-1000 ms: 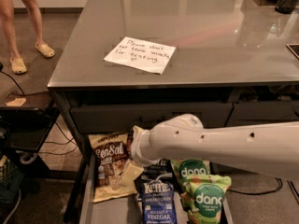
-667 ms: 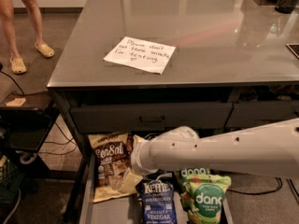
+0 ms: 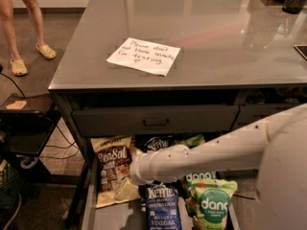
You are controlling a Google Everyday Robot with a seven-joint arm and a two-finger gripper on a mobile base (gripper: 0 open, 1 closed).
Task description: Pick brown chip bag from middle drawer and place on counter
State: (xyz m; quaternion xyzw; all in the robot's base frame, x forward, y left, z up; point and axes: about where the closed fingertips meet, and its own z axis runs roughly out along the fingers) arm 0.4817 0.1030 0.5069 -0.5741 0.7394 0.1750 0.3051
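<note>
The brown chip bag [image 3: 112, 169] lies flat at the left of the open middle drawer [image 3: 115, 218], tan ends at top and bottom. My white arm reaches in from the right, low over the drawer. My gripper [image 3: 135, 171] is at the arm's left end, right at the bag's right edge, its tip hidden behind the wrist. The grey counter [image 3: 216, 42] lies above, with a white handwritten note [image 3: 144, 55] on it.
A blue Kettle bag [image 3: 163, 209] and a green Dang bag [image 3: 211, 206] lie in the drawer right of the brown bag, with more bags behind the arm. The shut top drawer front [image 3: 156, 121] is above. A person's legs [image 3: 29, 23] and a dark cart [image 3: 24, 123] are on the left.
My arm has dropped lower into the drawer, and the wrist has moved down and slightly left, closer to the brown chip bag. The bags have not moved.
</note>
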